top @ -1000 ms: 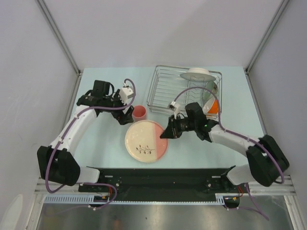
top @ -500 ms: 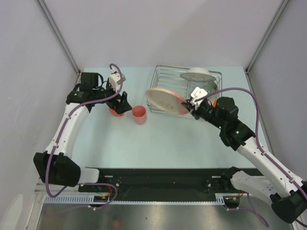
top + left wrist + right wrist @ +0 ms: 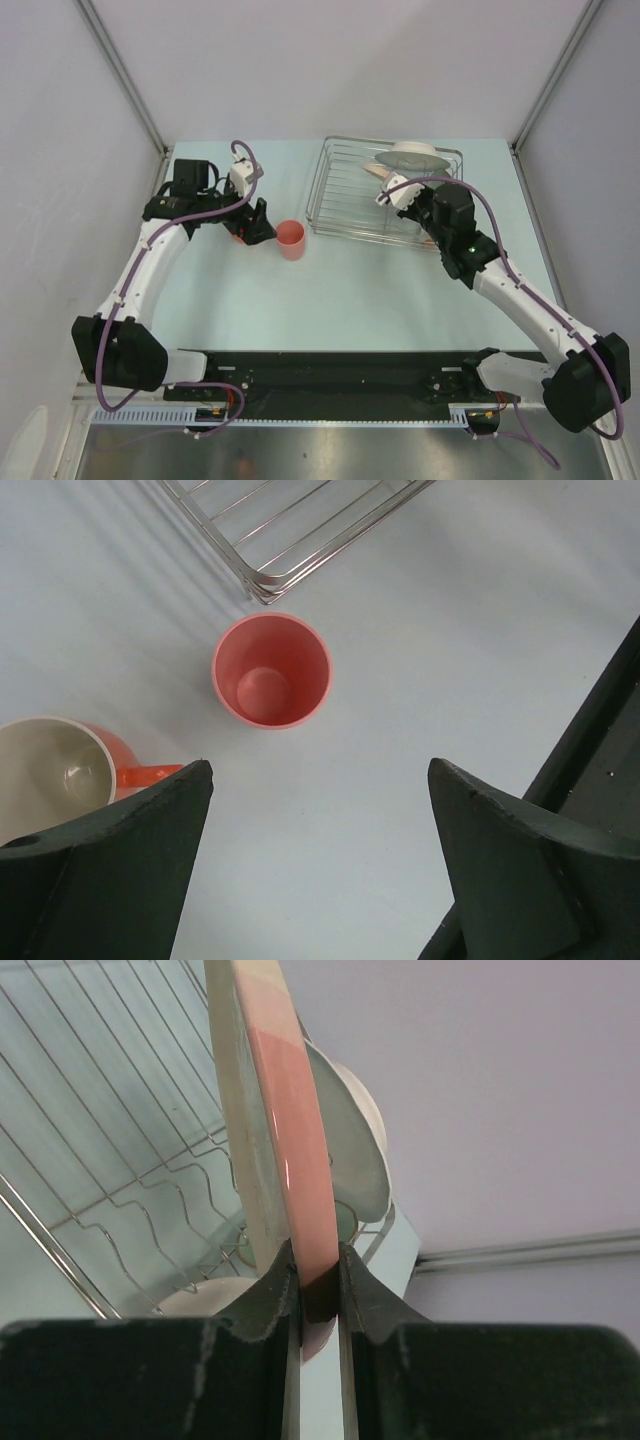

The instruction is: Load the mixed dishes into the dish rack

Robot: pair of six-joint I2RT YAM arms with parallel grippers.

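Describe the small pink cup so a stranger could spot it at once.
Find the wire dish rack at the back. Just off its near left corner stands the small pink cup, upright and empty. Unlike the orange mug to its left, it has no handle.

- A pale blue-green table top [image 3: 400, 300] fills the middle of the scene, running from the near edge to the far wall.
- Plain light grey walls close it in: a far wall [image 3: 340, 60], a left wall [image 3: 50, 200] and a right wall [image 3: 600, 200].
- Two slanted metal posts stand at the far corners, one left [image 3: 120, 75] and one right [image 3: 560, 75].
- A black plate [image 3: 330, 370] lies across the near edge of the table.
- A white ribbed strip [image 3: 150, 413] runs just nearer than that plate, on the left.
- A brushed metal surface [image 3: 350, 455] spans the nearest part of the view.
- A white rounded object [image 3: 25, 440] sits at the near left corner, too cropped to identify.
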